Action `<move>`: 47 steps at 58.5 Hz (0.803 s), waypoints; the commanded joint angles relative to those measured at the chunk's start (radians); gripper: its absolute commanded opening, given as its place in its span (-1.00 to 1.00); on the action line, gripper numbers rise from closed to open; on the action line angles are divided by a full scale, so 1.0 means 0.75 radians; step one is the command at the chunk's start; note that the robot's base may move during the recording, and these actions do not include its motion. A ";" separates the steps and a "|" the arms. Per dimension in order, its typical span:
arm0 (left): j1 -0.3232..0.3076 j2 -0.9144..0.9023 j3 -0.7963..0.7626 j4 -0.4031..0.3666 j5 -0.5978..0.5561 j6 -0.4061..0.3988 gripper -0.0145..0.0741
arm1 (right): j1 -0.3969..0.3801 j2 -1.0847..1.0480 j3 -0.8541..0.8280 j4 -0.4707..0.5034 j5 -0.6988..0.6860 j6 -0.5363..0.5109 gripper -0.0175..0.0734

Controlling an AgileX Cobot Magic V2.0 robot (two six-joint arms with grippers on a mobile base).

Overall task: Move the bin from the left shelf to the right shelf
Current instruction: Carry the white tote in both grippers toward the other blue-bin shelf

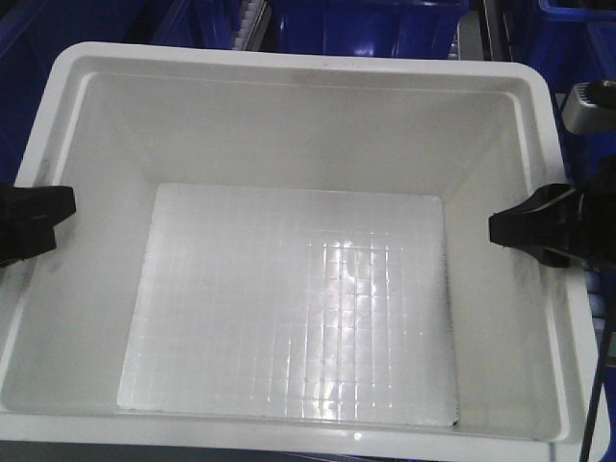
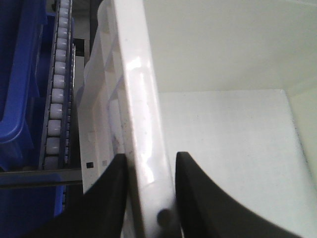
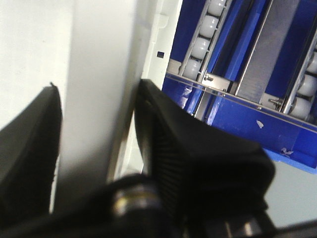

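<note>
- Nearest the front camera is the near rim of the white bin (image 1: 289, 60), a big open tote that fills almost the whole view, with its grid floor (image 1: 289, 318) bare and shiny.
- On the bin's left side, the left gripper (image 2: 151, 156) straddles the thick rolled rim; one black finger (image 2: 198, 198) sits inside the wall and the other outside, both pressed against the plastic (a firm pinch, no gap to be seen).
- On the opposite side, the right gripper (image 3: 96, 87) pinches the right wall the same way, one finger (image 3: 198, 148) outside and one inside the bin.
- So the bin sits between the two arms, gripped at the middle of each side.
- Dark blue totes (image 1: 385, 24) stand behind the far rim.
- A roller track (image 2: 57, 99) runs just beside the bin's left wall, and more rollers (image 3: 203, 34) in blue framing lie beside the right wall.
- What the bin rests on cannot be told.
</note>
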 commanded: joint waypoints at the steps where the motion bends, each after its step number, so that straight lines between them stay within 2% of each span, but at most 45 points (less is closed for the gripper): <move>1: -0.018 -0.017 -0.062 -0.087 -0.141 0.021 -0.69 | 0.006 -0.034 -0.057 0.127 -0.143 -0.051 -0.62; 47: -0.018 -0.017 -0.062 -0.087 -0.141 0.021 -0.69 | 0.006 -0.034 -0.057 0.127 -0.142 -0.051 -0.62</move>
